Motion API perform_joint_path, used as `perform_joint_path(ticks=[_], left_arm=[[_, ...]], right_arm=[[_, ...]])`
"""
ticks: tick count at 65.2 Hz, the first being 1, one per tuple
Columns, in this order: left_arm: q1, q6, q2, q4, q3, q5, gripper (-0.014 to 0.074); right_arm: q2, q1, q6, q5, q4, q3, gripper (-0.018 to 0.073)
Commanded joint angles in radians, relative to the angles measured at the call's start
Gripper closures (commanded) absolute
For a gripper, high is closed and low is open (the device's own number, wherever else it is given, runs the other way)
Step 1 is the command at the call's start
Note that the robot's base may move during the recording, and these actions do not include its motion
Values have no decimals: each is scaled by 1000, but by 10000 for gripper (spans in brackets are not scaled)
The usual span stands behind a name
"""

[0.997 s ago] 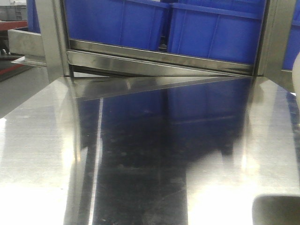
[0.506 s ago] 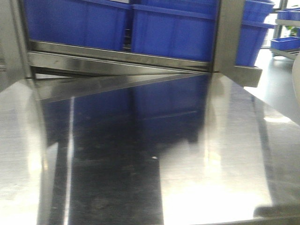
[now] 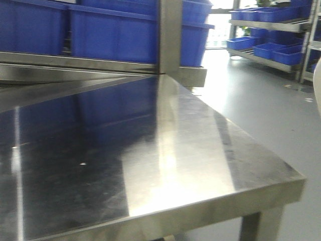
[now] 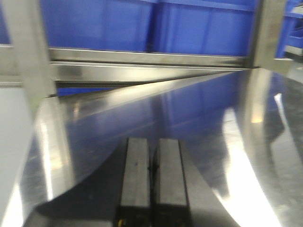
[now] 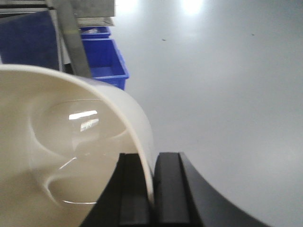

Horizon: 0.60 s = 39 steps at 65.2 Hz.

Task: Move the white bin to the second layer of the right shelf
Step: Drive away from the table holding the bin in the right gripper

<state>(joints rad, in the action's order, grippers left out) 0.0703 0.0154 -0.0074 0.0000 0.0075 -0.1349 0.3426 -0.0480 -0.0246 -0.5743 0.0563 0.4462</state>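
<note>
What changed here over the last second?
The front view swung right: the big blue ribbed crates and upright steel post slid left in frame, while the shiny steel table's right corner, grey floor and a distant rack of blue bins appeared. The objects themselves stayed put. The right gripper grips the cream-white plastic tub; no earlier view shows whether that is new.

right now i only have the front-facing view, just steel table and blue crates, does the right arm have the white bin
observer: Yes. In the right wrist view the right gripper has its jaws clamped on the wall of the white bin.
operator: and the left
observer: The left gripper is shut on nothing, jaws together over the steel table.
operator: is the bin over the table
observer: Past its rim I see grey floor and a blue crate, no tabletop.
</note>
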Motion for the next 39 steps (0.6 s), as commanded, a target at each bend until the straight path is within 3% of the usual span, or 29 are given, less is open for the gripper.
perform_joint_path(ticks=[1,39], left_arm=[[-3,-3,-18,0,37,87,512],[-3,-3,-18,0,37,87,512]], right_arm=[[5,-2,-4,98,0,27,514],[5,-2,-4,98,0,27,514]])
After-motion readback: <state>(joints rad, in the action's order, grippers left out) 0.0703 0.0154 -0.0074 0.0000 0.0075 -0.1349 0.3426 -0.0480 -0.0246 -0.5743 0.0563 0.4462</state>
